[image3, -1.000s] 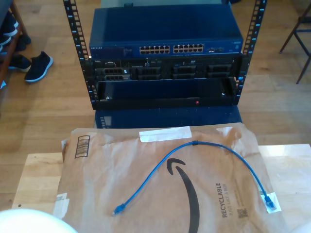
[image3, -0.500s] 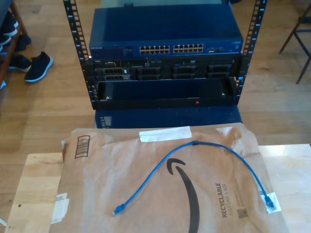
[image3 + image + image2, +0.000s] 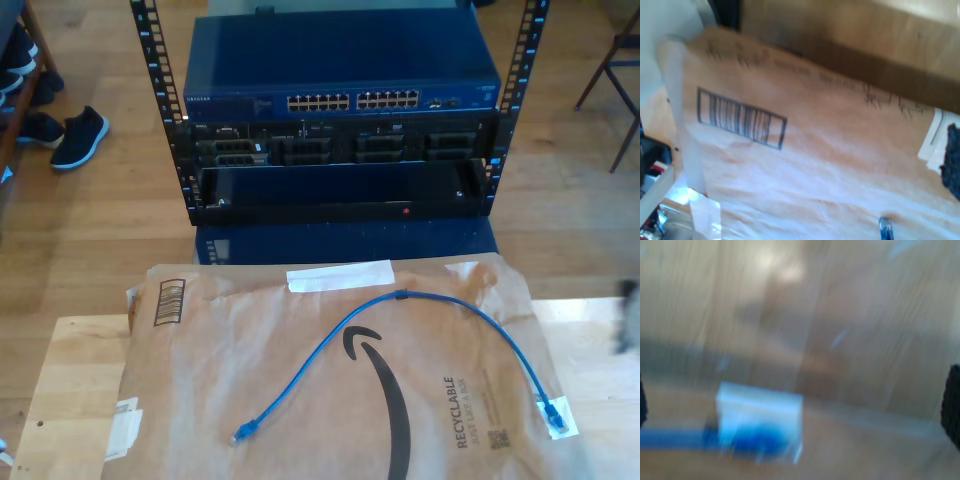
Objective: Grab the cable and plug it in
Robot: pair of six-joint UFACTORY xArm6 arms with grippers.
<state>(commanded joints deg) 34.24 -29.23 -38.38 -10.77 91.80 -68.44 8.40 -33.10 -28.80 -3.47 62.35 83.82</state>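
Note:
The blue cable (image 3: 400, 296) lies in an arc on a brown paper envelope (image 3: 220, 340). One plug (image 3: 243, 432) rests free near the envelope's front; the other plug (image 3: 555, 418) sits on a white patch of tape at the exterior view's right. My second gripper (image 3: 797, 410) hovers open over that taped plug (image 3: 757, 437), with dark fingertips (image 3: 953, 410) far apart and nothing between them. My first gripper (image 3: 800, 160) looks down on the envelope's barcode (image 3: 740, 119) with a blue plug tip (image 3: 885, 230) in sight, and its jaws stand wide. A dark blur (image 3: 628, 318) shows at the exterior view's right edge.
Behind the wooden table (image 3: 75, 380) stands a black rack holding a blue network switch (image 3: 350, 100) with two rows of ports, and more units below it. Shoes (image 3: 78, 135) lie on the floor at the exterior view's left, a chair (image 3: 620, 70) at its right.
A white rounded shape at the exterior view's bottom left has gone out of the picture. A dark blur has come in at its right edge. The cable has not moved.

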